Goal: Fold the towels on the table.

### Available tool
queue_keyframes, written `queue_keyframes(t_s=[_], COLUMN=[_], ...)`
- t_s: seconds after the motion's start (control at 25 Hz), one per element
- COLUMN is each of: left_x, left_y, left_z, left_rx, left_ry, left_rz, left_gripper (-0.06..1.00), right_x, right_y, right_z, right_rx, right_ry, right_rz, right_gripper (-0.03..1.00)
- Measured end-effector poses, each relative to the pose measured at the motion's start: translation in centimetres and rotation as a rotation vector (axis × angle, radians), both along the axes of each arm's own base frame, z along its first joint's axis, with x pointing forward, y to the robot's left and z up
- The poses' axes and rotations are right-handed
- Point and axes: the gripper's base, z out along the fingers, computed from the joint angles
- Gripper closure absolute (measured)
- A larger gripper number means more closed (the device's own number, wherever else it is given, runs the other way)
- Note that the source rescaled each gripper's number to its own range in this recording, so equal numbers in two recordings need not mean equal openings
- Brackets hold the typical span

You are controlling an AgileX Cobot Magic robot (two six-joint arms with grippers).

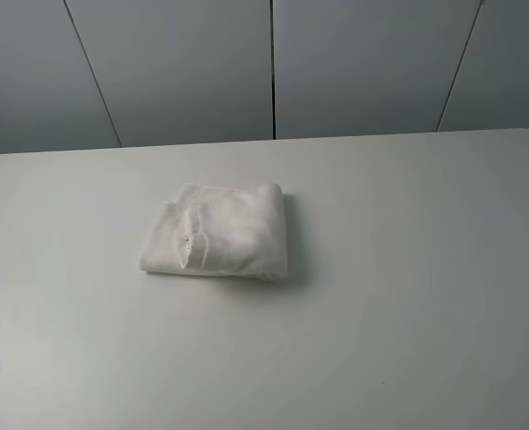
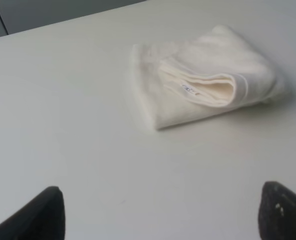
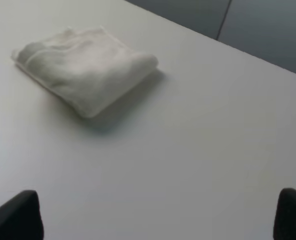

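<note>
Lying a little left of the middle of the table, the towel is folded into a small thick packet. In the high view no arm and no claw can be seen; only the towel and the bare white table top show, with grey wall panels behind the far edge.

On the packet a folded edge with a woven band runs across the top layer, and a small label with grey letters sits on this edge. The side of the towel toward the right arm is a rounded fold, smooth and closed, and it throws a soft shadow on the table.

The left claw has its two dark fingers far apart, at the two corners of the wrist view, and nothing is between them. The towel lies ahead of this claw, well apart from it, with bare table between.

The right claw is also wide open and holds nothing; its fingers show only as dark tips at the edges of the picture. The towel is ahead of it and to one side, well apart, not touched by any finger.
</note>
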Motion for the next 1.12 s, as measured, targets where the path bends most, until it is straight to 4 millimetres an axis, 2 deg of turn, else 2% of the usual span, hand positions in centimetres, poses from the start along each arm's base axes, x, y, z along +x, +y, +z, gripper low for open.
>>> queue_keyframes(t_s=[0.16, 0.36, 0.56, 1.12], left_x=[0.0, 0.0, 0.01, 0.01], left_y=[-0.04, -0.18, -0.28, -0.28], left_z=[0.0, 0.0, 0.0, 0.0], left_rx=[-0.009, -0.012, -0.012, -0.012], left_ry=[0.003, 0.003, 0.002, 0.002], left_rz=[0.053, 0.239, 0.373, 0.373], left_gripper=[-0.05, -0.05, -0.05, -0.05], right_x=[0.08, 0.19, 0.21, 0.2], right_y=[0.18, 0.33, 0.34, 0.41], right_z=[0.0, 0.0, 0.01, 0.01], right_rx=[0.001, 0.001, 0.002, 0.008], right_ry=[0.001, 0.001, 0.0, 0.002], right_rz=[-0.179, -0.362, -0.374, -0.371], right_gripper=[-0.03, -0.03, -0.03, -0.03])
